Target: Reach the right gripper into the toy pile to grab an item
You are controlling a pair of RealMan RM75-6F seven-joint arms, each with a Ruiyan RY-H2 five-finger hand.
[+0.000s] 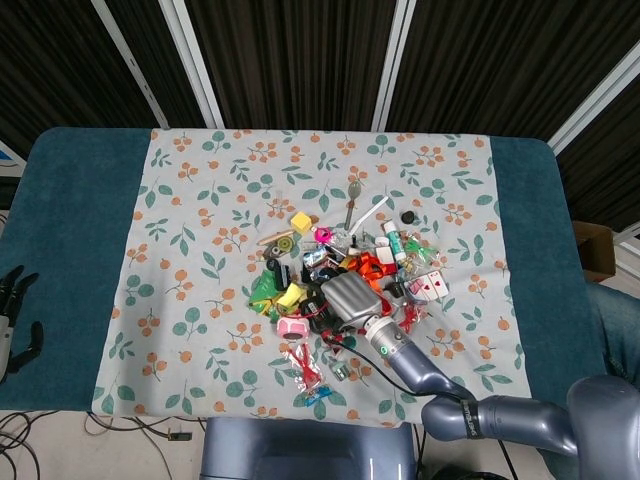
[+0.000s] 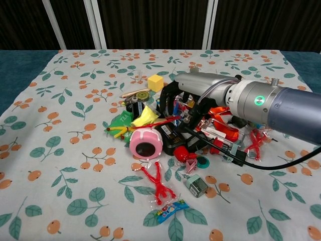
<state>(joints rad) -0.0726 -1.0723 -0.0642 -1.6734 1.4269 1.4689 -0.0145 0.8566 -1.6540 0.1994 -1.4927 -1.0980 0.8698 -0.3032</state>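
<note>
Near edge: red stretchy figure and candy wrapper lie loose, clear of reach.
Toy pile mid-cloth.
Right hand fingers curled down into pile over black box; cannot tell if anything gripped.
Risk: fingers snag orange strap, dragging neighbours; pink tape dispenser may be shoved.
Left hand idle, fingers apart, at table edge.

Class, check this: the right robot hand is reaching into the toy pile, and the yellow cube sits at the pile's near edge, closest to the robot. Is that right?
Not quite. The right robot hand is in the toy pile, but the yellow cube sits at the far edge, as the chest view shows.
</note>
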